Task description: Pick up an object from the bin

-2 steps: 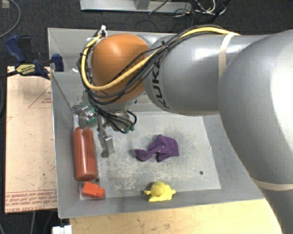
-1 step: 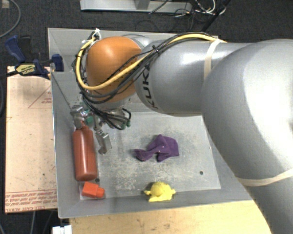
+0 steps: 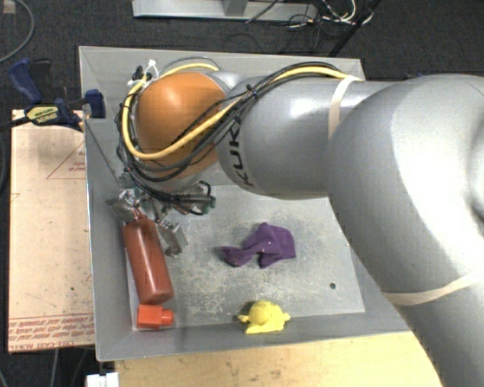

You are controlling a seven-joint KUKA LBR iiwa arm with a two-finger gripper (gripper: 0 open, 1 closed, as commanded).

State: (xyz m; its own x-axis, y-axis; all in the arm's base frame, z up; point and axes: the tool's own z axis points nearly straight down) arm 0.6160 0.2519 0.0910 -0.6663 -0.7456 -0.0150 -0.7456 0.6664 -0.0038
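Smooth red bottle (image 3: 149, 268), orange cap (image 3: 155, 317), along left wall; crumpled purple lump (image 3: 262, 246) centre; knobbly yellow lump (image 3: 264, 317) near edge. Gripper (image 3: 152, 222) over bottle's far end, opening unclear.

The bin (image 3: 202, 290) is matt grey metal, its floor scuffed. By its left wall the red bottle (image 3: 147, 260) looks like glossy plastic. The purple thing (image 3: 262, 246) mid-bin looks soft and matt.

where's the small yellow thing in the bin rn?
Camera view: the small yellow thing lies near the lower edge of the bin, just below the purple crumpled piece and right of the orange cap of the red bottle.
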